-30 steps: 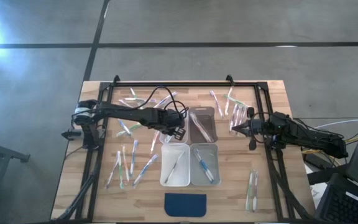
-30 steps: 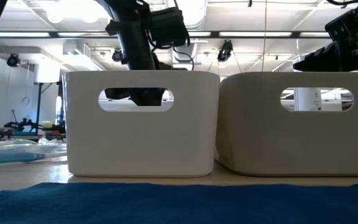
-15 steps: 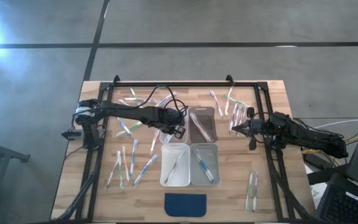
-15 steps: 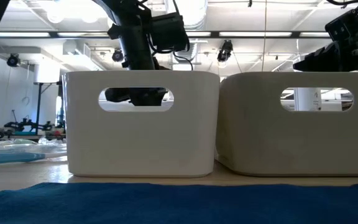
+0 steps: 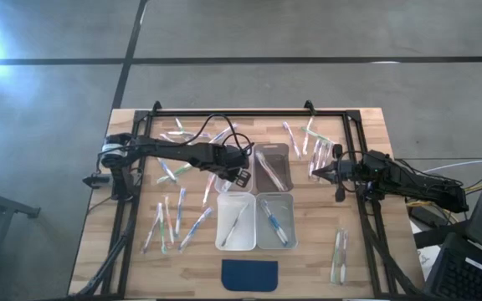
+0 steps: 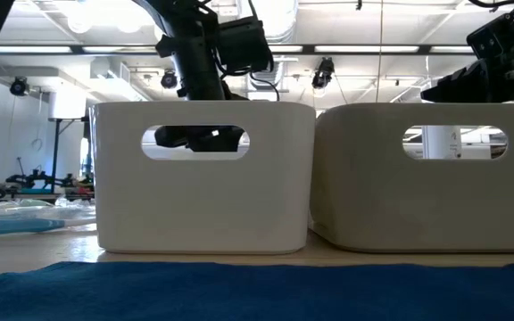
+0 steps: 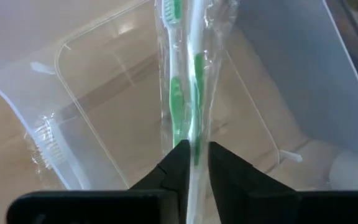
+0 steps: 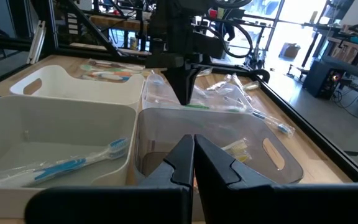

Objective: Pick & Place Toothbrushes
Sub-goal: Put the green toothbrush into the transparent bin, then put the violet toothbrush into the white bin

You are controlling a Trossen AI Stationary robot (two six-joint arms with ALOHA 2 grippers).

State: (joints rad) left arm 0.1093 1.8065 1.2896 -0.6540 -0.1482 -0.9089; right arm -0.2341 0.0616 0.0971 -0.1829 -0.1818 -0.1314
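- Left claw (image 7: 192, 163) is over the far-left bin (image 5: 233, 171). Its fingers (image 7: 178, 163) sit close on either side of a wrapped toothbrush (image 7: 184, 93), with only a narrow gap. Can't tell if it's really pinching it or just letting go.
- That toothbrush is whitish with green accents, sealed in crinkly clear wrap. It runs straight out from the fingertips, over the bin's clear wall.
- Right claw (image 8: 194, 149) is pinched shut with nothing in it, parked just right of the far-right bin (image 5: 273, 167).
- The 4 bins sit in a block mid-bench. The near-right bin (image 5: 275, 221) has a blue toothbrush (image 8: 73, 163). The near-left bin (image 5: 235, 221) holds 1 too.
- Loose toothbrushes (image 5: 171, 219) are scattered over the wooden bench (image 5: 366, 259), left and right of the bins.
- Dark blue pad (image 5: 250, 273) lies at the near edge.
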